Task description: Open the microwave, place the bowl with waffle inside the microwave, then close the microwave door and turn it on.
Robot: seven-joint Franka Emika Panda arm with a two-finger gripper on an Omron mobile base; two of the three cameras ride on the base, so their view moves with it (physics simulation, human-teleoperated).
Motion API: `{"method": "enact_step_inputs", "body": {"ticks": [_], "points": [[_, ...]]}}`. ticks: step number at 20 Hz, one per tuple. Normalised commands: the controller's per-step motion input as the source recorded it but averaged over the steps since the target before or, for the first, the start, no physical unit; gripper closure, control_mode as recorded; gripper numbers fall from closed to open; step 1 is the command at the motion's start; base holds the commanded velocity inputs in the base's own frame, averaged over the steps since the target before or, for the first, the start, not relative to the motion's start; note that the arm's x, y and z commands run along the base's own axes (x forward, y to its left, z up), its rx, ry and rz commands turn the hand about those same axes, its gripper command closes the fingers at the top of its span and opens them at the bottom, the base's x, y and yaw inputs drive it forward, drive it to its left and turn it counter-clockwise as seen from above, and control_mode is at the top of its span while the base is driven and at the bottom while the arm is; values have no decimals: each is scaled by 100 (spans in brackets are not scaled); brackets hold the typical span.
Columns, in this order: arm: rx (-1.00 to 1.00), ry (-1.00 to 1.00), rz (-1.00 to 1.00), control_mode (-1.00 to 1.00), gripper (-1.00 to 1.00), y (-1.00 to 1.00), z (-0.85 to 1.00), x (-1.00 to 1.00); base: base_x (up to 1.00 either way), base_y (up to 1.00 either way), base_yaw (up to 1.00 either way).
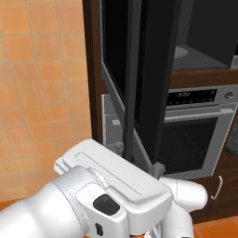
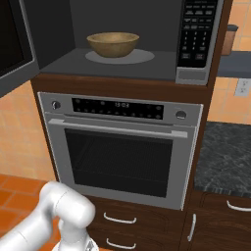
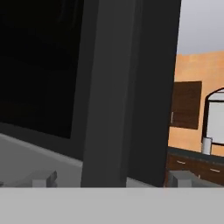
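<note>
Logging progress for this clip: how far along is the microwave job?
Done: the door is swung open and the bowl sits inside the microwave; the waffle can't be seen. In hand: the open gripper is at the door's edge, its fingertips straddling it. Left: closing the door, pressing the keypad.

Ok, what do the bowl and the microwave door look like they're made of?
The bowl looks like wood with a matte finish: tan-brown, thick rim, faint grain, though that is uncertain in a render. The microwave door looks like glossy black glass in a grey frame, perhaps metal or plastic.

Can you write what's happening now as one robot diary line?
bowl: inside microwave | microwave door: open | gripper: open, straddling door edge
</note>
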Motion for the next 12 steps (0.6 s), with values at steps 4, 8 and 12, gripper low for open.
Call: {"method": "enact_step_inputs", "body": {"ticks": [4, 8, 12], "points": [[0, 0, 0, -100, -100, -61, 4, -5, 0, 0, 0], [3, 0, 0, -100, -100, -78, 0, 0, 0, 0, 0], [3, 1, -2, -100, -100, -89, 0, 6, 0, 0, 0]]}}
